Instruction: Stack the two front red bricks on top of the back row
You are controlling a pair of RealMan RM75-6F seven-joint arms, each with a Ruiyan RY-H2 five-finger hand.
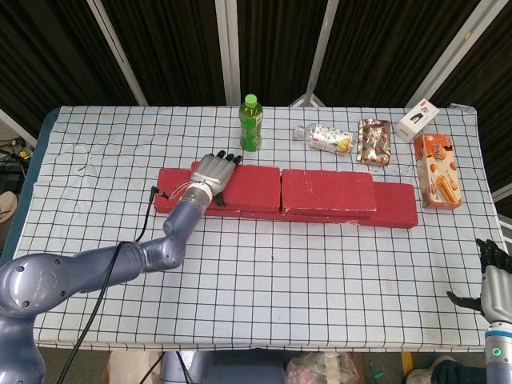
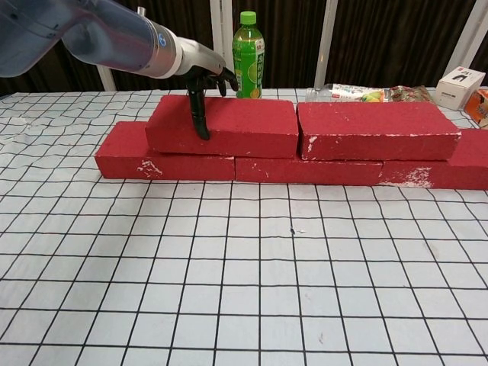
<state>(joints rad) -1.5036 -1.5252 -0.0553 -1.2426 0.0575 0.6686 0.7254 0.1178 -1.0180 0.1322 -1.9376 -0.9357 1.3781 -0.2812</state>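
Left hand [image 1: 212, 174] grips the upper-left brick [image 1: 248, 187]; behind stand a green bottle [image 1: 250, 123], snack packets [image 1: 331, 138] and an orange box [image 1: 437, 170]; right hand [image 1: 495, 276] hangs open off the counter [image 1: 264, 264].

Head view: set high, tilted steeply down over the whole white, black-gridded tablecloth [image 1: 264, 264], far enough to take in all four edges. Chest view: set low near the front edge, tilted down toward the back, close to the stacked red foam bricks [image 2: 305, 145]. Shared by both: bricks, green plastic bottle [image 1: 250, 122], left hand [image 1: 212, 173].
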